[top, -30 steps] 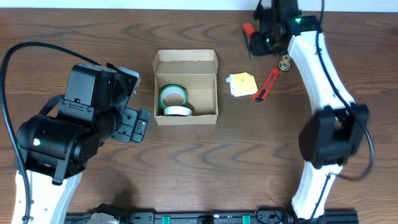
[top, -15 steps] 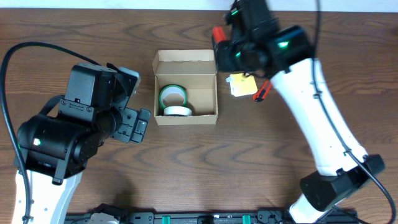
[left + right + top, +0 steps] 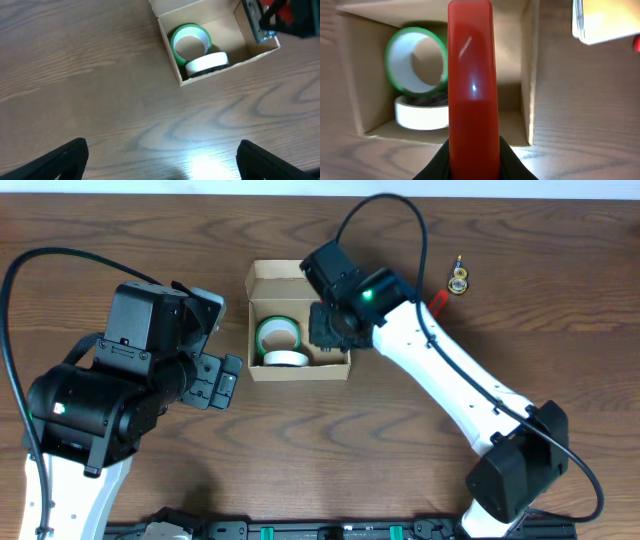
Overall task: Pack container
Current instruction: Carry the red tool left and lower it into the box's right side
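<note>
While the box [image 3: 298,275] sits open on the table [image 3: 120,220] directly under the right gripper [image 3: 330,328], its flap stands back on the side farthest from that gripper's arm base. Inside, to the gripper's left, a green roll [image 3: 173,42] leans on edge against a white roll [image 3: 207,62] that lies nearer the front wall.

Clamped between the right fingers [image 3: 437,162] is a red item [image 3: 470,75], glossy and seen edge-on, standing straight up from the jaws over the bare right half of the box. How far above the box floor it is I cannot tell. That arm stretches in a long diagonal from the near right edge of the table, its wrist bent down over the box. Just to the right of the gripper and outside the box wall lies a yellow pad [image 3: 607,20].

Well to the left of the box, the left arm sits hunched and folded. The left gripper [image 3: 170,167] faces the box from a distance, its jaws spread wide and holding nothing, with bare wood below them.
</note>
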Available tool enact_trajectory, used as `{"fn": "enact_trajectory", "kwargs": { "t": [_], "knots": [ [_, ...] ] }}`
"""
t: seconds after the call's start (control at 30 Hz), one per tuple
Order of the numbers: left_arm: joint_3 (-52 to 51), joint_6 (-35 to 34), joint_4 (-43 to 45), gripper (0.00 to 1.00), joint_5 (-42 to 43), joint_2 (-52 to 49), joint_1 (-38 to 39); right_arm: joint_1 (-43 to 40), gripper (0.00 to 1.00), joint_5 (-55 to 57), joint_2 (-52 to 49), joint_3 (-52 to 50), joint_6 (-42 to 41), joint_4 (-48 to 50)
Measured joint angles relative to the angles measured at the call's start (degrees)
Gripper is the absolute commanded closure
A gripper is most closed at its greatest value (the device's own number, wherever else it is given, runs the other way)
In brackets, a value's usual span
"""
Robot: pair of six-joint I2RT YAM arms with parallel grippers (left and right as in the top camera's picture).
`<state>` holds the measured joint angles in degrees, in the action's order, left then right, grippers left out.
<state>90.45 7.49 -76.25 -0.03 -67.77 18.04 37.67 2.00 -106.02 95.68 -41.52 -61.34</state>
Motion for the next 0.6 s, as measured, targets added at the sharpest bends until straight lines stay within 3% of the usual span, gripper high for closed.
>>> {"fn": "enact_trajectory", "kwargs": {
  "t": [0.4, 0.6],
  "knots": [
    [0.0, 0.0, 0.0, 0.05, 0.0, 0.0, 0.0, 0.1, 0.99, 2.8, 0.0, -9.6, -1.7, 11.3],
    [0.0, 0.0, 0.0, 0.05, 0.0, 0.0, 0.0, 0.1, 0.99, 3.8, -0.1, -10.8, -1.4, 12.0]
  ]
}}
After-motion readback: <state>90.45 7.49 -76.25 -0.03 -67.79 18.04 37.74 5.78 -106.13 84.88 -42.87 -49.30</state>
